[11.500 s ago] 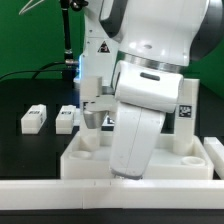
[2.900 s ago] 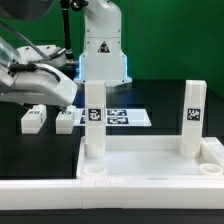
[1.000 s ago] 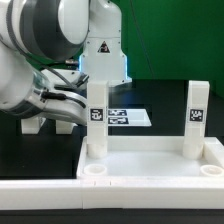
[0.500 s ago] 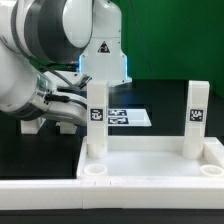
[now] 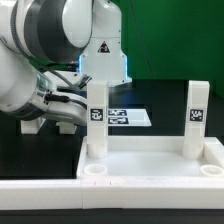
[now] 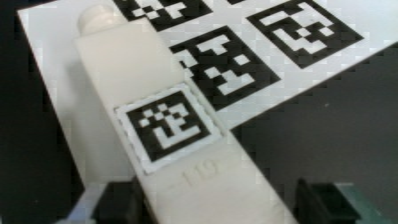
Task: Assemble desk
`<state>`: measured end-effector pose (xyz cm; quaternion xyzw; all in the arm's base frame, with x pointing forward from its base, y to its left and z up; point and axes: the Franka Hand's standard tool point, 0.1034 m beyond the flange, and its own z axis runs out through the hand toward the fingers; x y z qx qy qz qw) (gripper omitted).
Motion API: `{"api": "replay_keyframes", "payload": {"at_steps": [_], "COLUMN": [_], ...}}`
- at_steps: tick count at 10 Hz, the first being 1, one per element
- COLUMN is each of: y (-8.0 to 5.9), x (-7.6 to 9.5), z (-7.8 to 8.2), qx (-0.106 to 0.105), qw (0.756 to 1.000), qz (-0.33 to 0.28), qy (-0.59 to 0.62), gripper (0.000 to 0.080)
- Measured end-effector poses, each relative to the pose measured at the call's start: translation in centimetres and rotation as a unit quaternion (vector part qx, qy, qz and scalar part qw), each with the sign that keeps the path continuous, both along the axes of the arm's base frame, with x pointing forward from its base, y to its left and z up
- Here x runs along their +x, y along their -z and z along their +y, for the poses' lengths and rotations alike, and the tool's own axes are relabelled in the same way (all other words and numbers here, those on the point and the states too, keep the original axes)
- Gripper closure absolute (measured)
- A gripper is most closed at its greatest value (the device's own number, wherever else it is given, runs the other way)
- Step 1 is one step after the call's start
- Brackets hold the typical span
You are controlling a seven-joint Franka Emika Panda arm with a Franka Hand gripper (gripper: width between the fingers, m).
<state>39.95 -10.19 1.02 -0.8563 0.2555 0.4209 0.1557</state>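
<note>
Tabletop [image 5: 140,153]: a white plastic tray with a raised rim, on the black table [image 5: 165,128], beside the arm.
Back sockets: each holds a square, tagged leg. One is the upright leg [image 5: 95,118] at the exterior view's left, the other the second upright leg [image 5: 193,115] at its right.
Front socket [image 5: 93,171]: a round, smooth ring.
Lying leg [image 6: 151,110]: white, square and tagged, partly on the marker board [image 6: 267,45].
Hand [image 6: 210,203]: dark fingers on both sides of the lying leg; I cannot tell whether it is grasping or released.

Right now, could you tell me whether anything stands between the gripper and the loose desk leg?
Nothing visible does: the tagged leg lies directly before the open gripper, in line with the gap between its fingers.
</note>
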Motion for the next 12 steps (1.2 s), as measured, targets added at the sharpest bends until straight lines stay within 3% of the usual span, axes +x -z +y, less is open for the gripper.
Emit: {"api": "replay_keyframes", "payload": {"at_steps": [1, 6, 8, 9, 10, 11, 12], "y": [-0.01, -0.01, -0.01, -0.01, -0.01, -0.01, -0.01], "x": [0.0, -0.01, -0.01, -0.01, -0.01, -0.01, -0.01], "z": [0.0, -0.02, -0.03, -0.03, -0.03, -0.04, -0.04], "qx": [0.0, 0.0, 0.0, 0.0, 0.0, 0.0, 0.0], "qw": [1.0, 1.0, 1.0, 1.0, 1.0, 1.0, 1.0], "qz": [0.0, 0.0, 0.0, 0.0, 0.0, 0.0, 0.0], "qy": [0.0, 0.0, 0.0, 0.0, 0.0, 0.0, 0.001], "gripper": [0.0497, 0.0511, 0.0475, 0.0287, 0.0287, 0.018, 0.0159]}}
